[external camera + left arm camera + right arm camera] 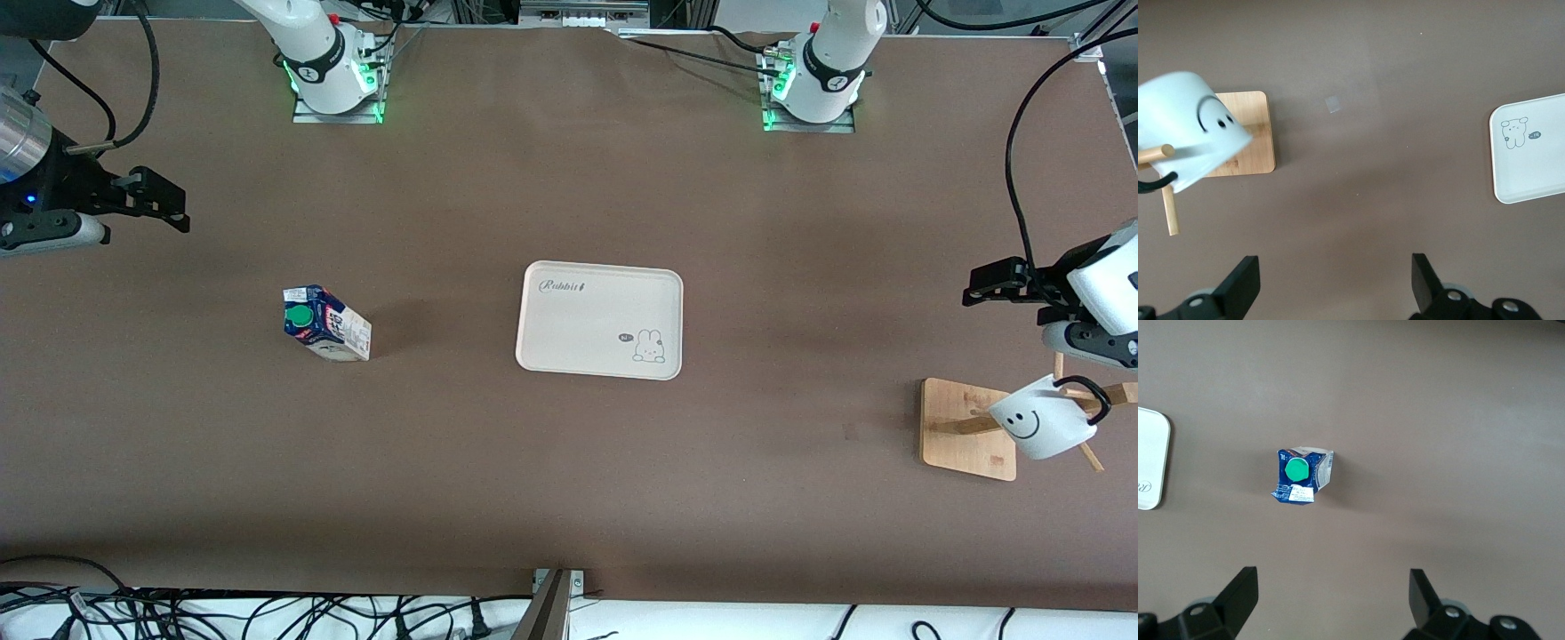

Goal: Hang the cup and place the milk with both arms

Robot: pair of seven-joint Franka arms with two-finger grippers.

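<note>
white smiley cup [1040, 422], green-capped milk [325, 324]

left hand [982, 291]: open, raised | right hand [169, 204]: open, raised, waiting

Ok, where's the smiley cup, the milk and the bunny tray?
cup [1040, 427], front view: its white side just below the smile.
milk [302, 316], front view: its green cap.
tray [587, 329], front view: the bare middle of its floor.
</note>
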